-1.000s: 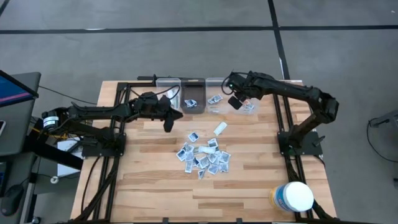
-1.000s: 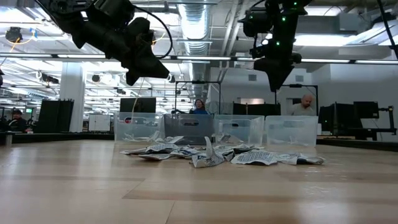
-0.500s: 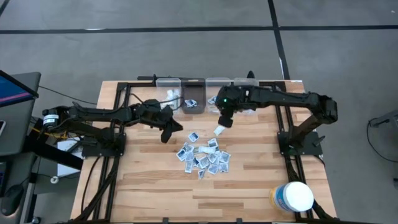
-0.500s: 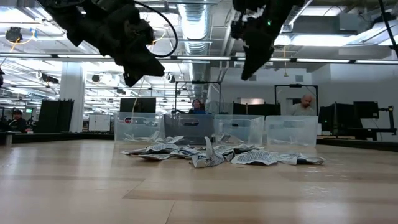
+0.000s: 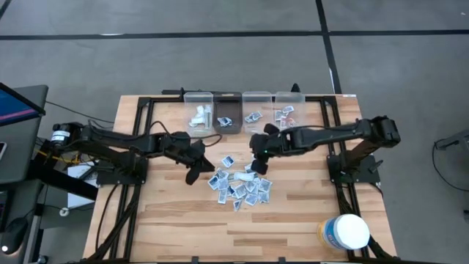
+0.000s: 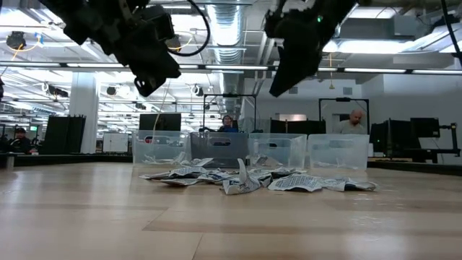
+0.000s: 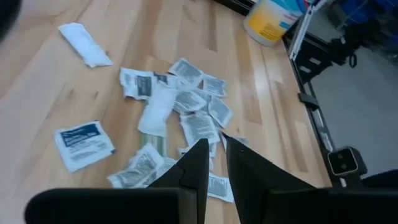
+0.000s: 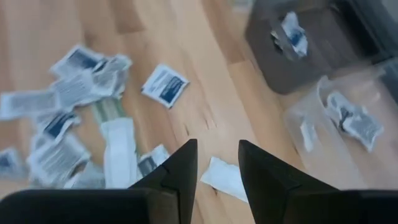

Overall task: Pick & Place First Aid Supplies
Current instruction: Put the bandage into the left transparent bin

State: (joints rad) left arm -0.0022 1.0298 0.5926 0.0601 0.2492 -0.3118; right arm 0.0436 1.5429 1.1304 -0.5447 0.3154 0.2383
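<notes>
The first aid supplies lie as a loose heap of small white-grey packets [image 5: 240,185] flat on the table's middle, low and crumpled in the low view [image 6: 245,179]. One blue-printed packet [image 5: 228,160] lies apart at the heap's far-left side. A white oblong packet [image 8: 224,177] lies beyond the heap's far edge. My left gripper [image 5: 192,177] hovers left of the heap, open by a narrow gap [image 7: 216,163]. My right gripper [image 5: 257,166] hovers open over the heap's far edge, its fingers on either side of the white oblong packet and well above it [image 6: 276,88].
Four small bins [image 5: 242,110] stand in a row at the table's far edge and hold a few packets. A large white tub with a yellow label [image 5: 344,232] stands at the near right corner. Bare wood lies near and left of the heap.
My right gripper has swung from above the far bins toward the table's left and near edge, to above the heap's far edge. My left gripper has moved toward the near edge, closer to the heap. The packets have not moved.
</notes>
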